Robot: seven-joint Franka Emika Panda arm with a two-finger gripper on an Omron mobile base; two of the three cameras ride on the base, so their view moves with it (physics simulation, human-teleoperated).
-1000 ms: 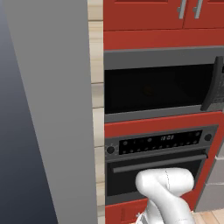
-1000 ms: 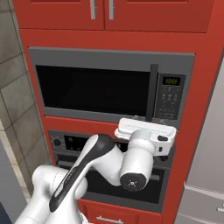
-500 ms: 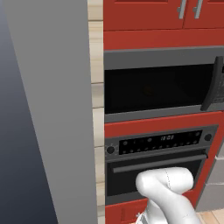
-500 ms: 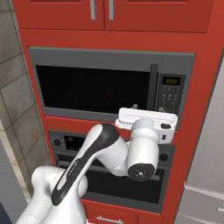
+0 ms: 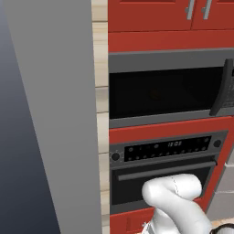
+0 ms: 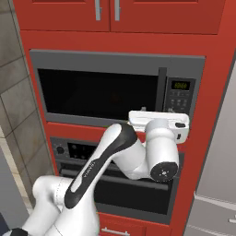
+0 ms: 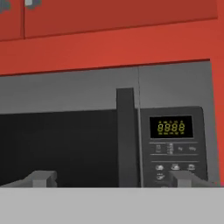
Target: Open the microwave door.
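The microwave (image 6: 115, 62) is a wide grey box set among red cabinets. Its door (image 6: 99, 94) is closed, with a dark glass window and a black vertical bar handle (image 6: 161, 90) beside the black control panel (image 6: 179, 96). The door (image 5: 155, 93) and handle (image 5: 224, 89) also appear in the left base view. My white hand (image 6: 158, 121) hovers in front of the microwave's lower right edge, just below the handle. In the hand view my gripper (image 7: 113, 179) is open, its fingertips (image 7: 41, 178) wide apart, and the handle (image 7: 127, 135) rises between them, untouched.
A black-fronted oven (image 6: 73, 152) with a display, knobs and a horizontal grey handle (image 5: 164, 170) sits under the microwave. Red cabinet doors (image 6: 106, 14) are above. A tall grey panel (image 5: 50, 114) stands close on the left, and a grey appliance (image 6: 216, 184) stands on the right.
The hand has risen from in front of the oven's control panel to the microwave's lower right edge. The door stays closed.
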